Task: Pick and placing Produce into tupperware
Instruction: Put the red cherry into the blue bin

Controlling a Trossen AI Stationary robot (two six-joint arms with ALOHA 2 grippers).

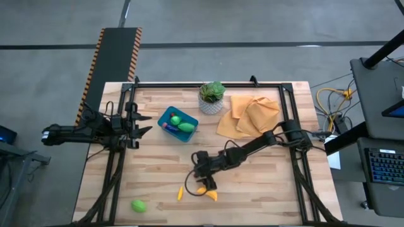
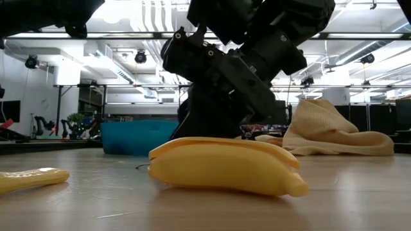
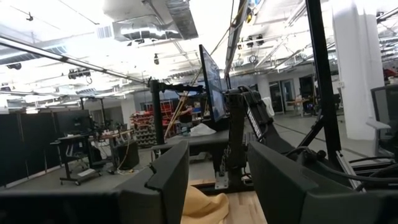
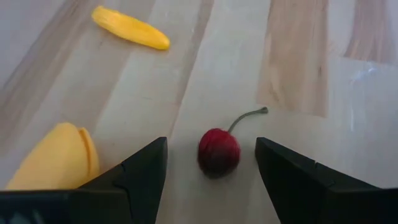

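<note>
The right hand (image 4: 211,171) hangs low over the bench (image 1: 265,189) near its front edge, fingers apart, the cherry (image 4: 219,151) lying directly between them with its stem pointing away. A banana (image 4: 59,155) lies just beside. The tupperware (image 1: 177,123) sits toward the back-left, nearer the parked, open left hand (image 1: 142,123).

R arm stretched low mid-table, right gripper (image 4: 211,180) fingers spread wide; L arm parked at left edge, left gripper (image 1: 144,124) spread too.
</note>
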